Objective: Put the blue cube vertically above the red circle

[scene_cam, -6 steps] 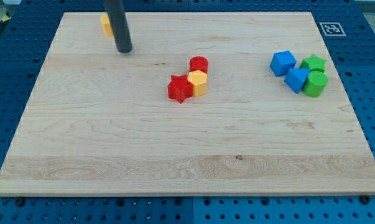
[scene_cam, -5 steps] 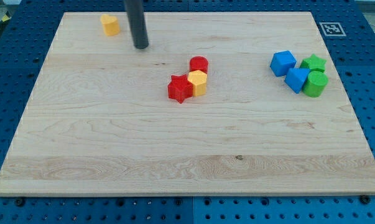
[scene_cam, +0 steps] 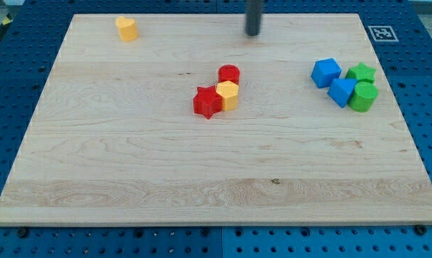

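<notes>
The blue cube (scene_cam: 326, 72) sits at the view's right, touching a second blue block (scene_cam: 342, 92). The red circle (scene_cam: 229, 74) is a red cylinder near the middle of the board, touching a yellow hexagonal block (scene_cam: 228, 94). My tip (scene_cam: 253, 33) is near the view's top, above and a little right of the red circle, and well to the left of the blue cube. It touches no block.
A red star (scene_cam: 208, 102) touches the yellow hexagonal block on its left. A green star (scene_cam: 361, 72) and a green cylinder (scene_cam: 363, 96) crowd the blue blocks on their right. A yellow block (scene_cam: 127, 29) sits at the top left. The board's top edge (scene_cam: 216, 14) is close to my tip.
My tip has moved fast to the right along the top of the board, from near the yellow block to above the red circle. No block has moved.
</notes>
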Motion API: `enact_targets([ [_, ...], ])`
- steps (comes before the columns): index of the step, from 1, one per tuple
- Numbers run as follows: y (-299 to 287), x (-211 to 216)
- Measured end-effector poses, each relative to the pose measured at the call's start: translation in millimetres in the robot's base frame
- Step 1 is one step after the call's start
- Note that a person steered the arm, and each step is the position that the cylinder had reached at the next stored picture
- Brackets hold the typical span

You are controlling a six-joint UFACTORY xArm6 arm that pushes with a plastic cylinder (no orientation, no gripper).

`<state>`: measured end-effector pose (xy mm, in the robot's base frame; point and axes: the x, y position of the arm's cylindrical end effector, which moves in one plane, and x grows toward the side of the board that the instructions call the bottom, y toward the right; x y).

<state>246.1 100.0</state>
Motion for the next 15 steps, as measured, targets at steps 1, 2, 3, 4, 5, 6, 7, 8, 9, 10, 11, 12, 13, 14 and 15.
enact_targets([
  [1, 48.4, 2.4],
  [2, 76.8, 21.3],
  [3, 101.9, 40.5],
  [4, 113.4, 64.5],
  [5, 113.4, 79.4],
  [6, 113.4, 81.2],
  [7, 113.4, 99.3],
  [8, 113.4, 105.3],
  [9, 110.6, 109.8],
  [10, 98.1, 122.7],
  [11, 81.0, 133.0],
  [12, 74.1, 145.1],
  [13, 74.1, 170.5],
  [14, 71.5, 194.0],
  [15, 53.7, 199.4],
])
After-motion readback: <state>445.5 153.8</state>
